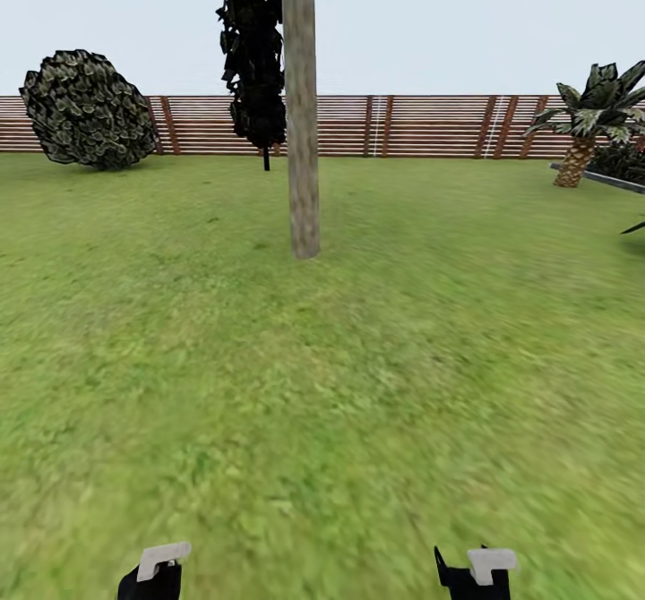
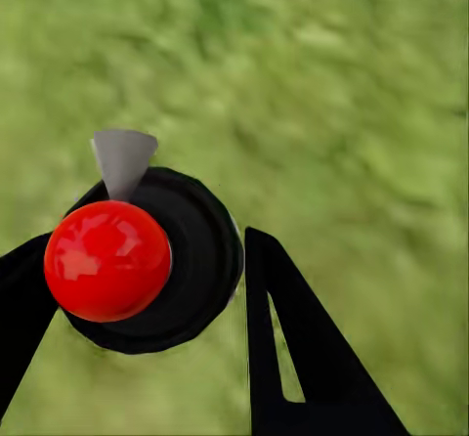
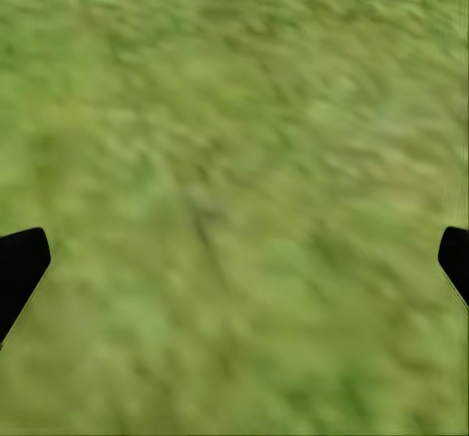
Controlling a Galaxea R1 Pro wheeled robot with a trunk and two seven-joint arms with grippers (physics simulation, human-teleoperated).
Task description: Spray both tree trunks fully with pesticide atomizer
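The pesticide atomizer (image 2: 122,260), a round black body with a glossy red ball on top and a grey cone nozzle, sits between the black fingers of my left gripper (image 2: 147,250), which is shut on it above blurred grass. In the head view my left gripper (image 1: 150,578) and right gripper (image 1: 470,575) show at the bottom edge. The right gripper (image 3: 234,245) is open with only lawn between its fingers. One tree stands straight ahead across the lawn; its thick grey-beige tree trunk (image 1: 302,134) rises out of frame.
A brown slatted fence (image 1: 430,125) closes the garden's far side. A narrow dark cypress (image 1: 255,54) stands just behind the trunk, a round dark bush (image 1: 88,109) at far left, and a low palm (image 1: 591,121) beside a raised edge (image 1: 609,179) at right.
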